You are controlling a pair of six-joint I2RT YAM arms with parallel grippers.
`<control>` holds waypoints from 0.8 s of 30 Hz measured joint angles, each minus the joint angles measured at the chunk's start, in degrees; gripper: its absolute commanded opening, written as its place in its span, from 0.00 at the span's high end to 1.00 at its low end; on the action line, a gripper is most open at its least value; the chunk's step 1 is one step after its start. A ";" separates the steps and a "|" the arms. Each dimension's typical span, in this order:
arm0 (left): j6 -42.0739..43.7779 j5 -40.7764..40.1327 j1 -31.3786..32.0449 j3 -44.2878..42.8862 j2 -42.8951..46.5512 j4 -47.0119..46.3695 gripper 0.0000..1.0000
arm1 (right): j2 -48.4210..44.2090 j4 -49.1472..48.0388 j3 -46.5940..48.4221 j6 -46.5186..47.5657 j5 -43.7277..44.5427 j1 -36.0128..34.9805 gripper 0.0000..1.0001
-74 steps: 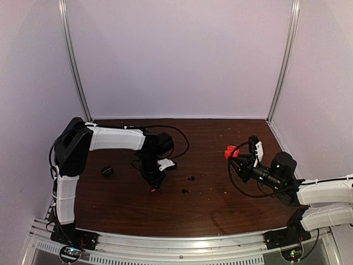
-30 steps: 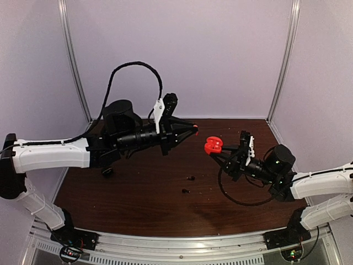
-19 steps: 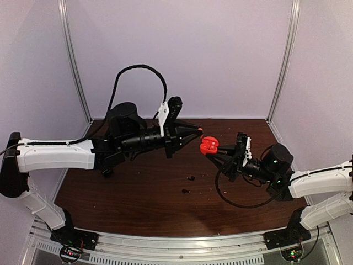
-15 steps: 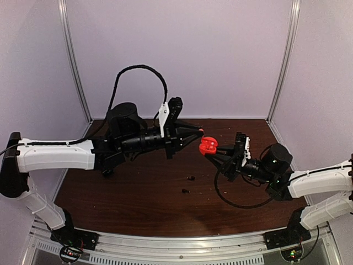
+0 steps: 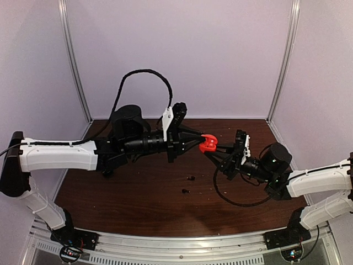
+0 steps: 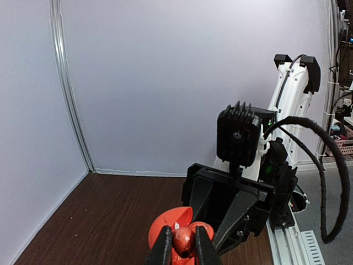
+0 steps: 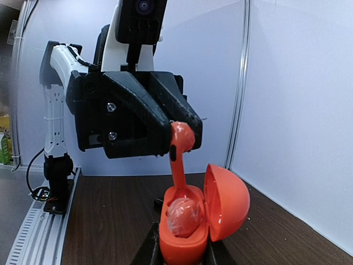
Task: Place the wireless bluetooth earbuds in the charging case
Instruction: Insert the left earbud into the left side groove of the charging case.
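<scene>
My right gripper is shut on an open red charging case and holds it in mid-air above the table. In the right wrist view the case has its lid swung open to the right, and one red earbud sits in it. My left gripper is shut on a second red earbud, whose stem reaches down into the case's free slot. The left wrist view shows this earbud pinched between my fingers in front of the case. Two black earbuds lie on the table.
The brown table is walled by pale panels at the back and sides. A dark object lies on the table under my left arm, mostly hidden. Both arms meet above the table's middle, with loose cables hanging near them.
Both arms rose from the table and came together. My left gripper carried the red earbud right, the right gripper brought the open case left, and the earbud's stem now enters the case.
</scene>
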State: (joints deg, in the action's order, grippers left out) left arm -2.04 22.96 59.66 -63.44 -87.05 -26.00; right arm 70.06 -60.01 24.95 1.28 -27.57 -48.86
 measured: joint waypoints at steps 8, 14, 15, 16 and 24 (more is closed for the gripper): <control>-0.11 0.46 0.09 -1.01 -1.86 1.31 0.94 | 0.00 -0.22 0.00 -0.07 1.46 0.00 0.99; -1.11 0.48 0.07 -1.29 -2.05 2.01 0.93 | -0.04 -0.22 0.00 0.02 1.84 0.00 0.99; -1.31 0.48 0.07 -1.51 -2.10 2.25 0.93 | -0.07 -0.24 0.00 0.07 1.88 0.00 0.98; -1.53 0.44 0.07 -1.75 -2.19 2.51 0.92 | -0.11 -0.26 0.00 0.07 1.90 0.00 0.99; -3.28 -1.14 0.07 -5.35 -3.28 7.02 0.88 | -0.90 0.11 0.00 0.55 2.91 0.09 0.98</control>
State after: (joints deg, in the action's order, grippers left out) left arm -5.32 21.82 59.72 -68.79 -90.32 -18.98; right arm 69.17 -59.90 24.95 1.83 -24.67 -48.77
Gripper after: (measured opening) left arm 0.128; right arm 0.212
